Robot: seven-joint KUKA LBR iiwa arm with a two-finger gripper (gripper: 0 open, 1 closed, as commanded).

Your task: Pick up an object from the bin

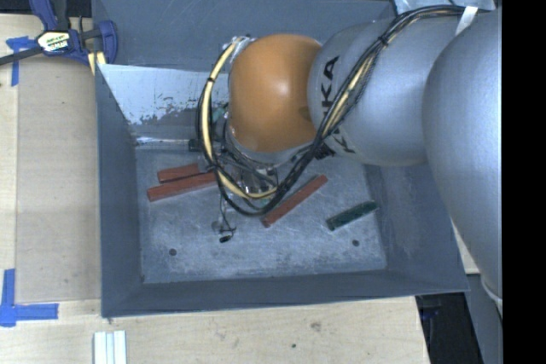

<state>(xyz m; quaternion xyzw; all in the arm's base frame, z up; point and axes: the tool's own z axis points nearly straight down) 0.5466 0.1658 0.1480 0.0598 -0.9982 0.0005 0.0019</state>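
My gripper [249, 173] hangs under the arm's orange cover, low over the middle of the bin floor and partly hidden by looped cables. Just left of it lie two red-brown flat sticks [182, 182], side by side and slightly crossed. Another red-brown stick [295, 199] lies slanted right below the gripper, its lower end next to the cables. A dark green stick [351, 215] rests further right on the floor, apart from the gripper. No view of anything between the gripper's jaws.
The big silver arm covers the bin's right and back side. The bin's sloped walls close in on all sides. Bare grey floor stretches along the front, with a small dark bit [224, 232] below the cables.
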